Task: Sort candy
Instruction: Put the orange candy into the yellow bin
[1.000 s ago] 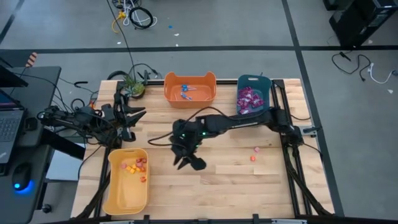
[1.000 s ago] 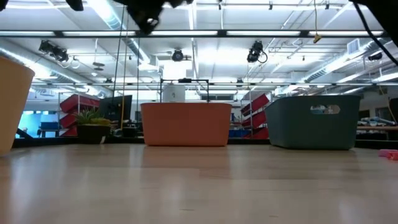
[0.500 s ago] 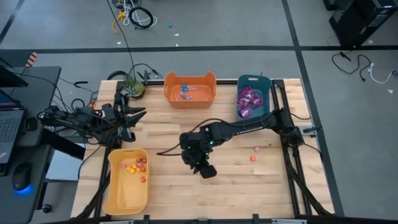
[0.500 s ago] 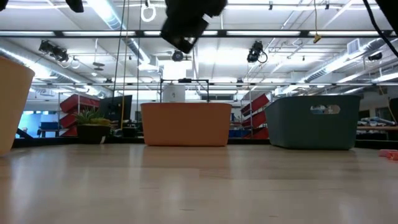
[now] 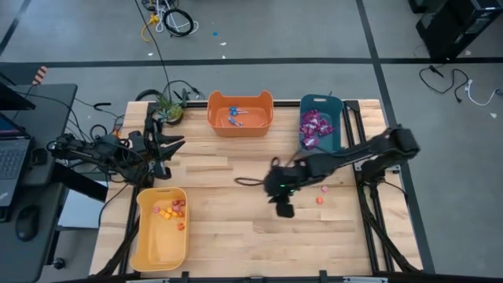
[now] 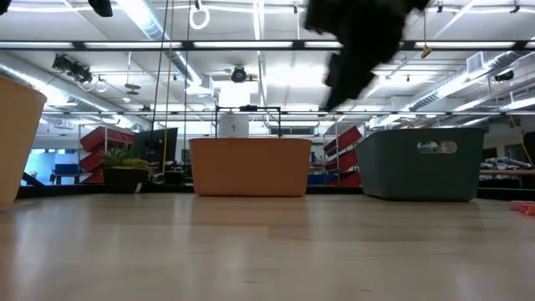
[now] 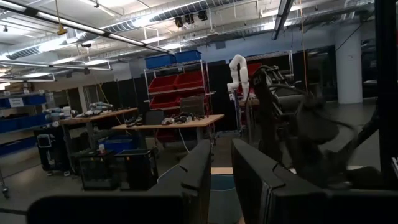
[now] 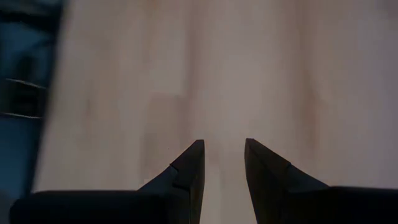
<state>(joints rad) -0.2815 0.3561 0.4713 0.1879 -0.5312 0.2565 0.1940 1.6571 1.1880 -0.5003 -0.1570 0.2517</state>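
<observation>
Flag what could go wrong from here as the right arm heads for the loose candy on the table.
The right gripper, empty with fingers slightly apart, is short of the two loose candies; they lie close together, so one grasp may nudge the other. The pieces are tiny and could slip from the fingers on the way to the yellow bin across the table.

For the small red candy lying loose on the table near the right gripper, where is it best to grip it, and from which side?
Probably from straight above: the loose red candy lies flat on the bare table, with a pink piece close beside it. Close the jaws of the right gripper across its short sides, away from the pink piece.
</observation>
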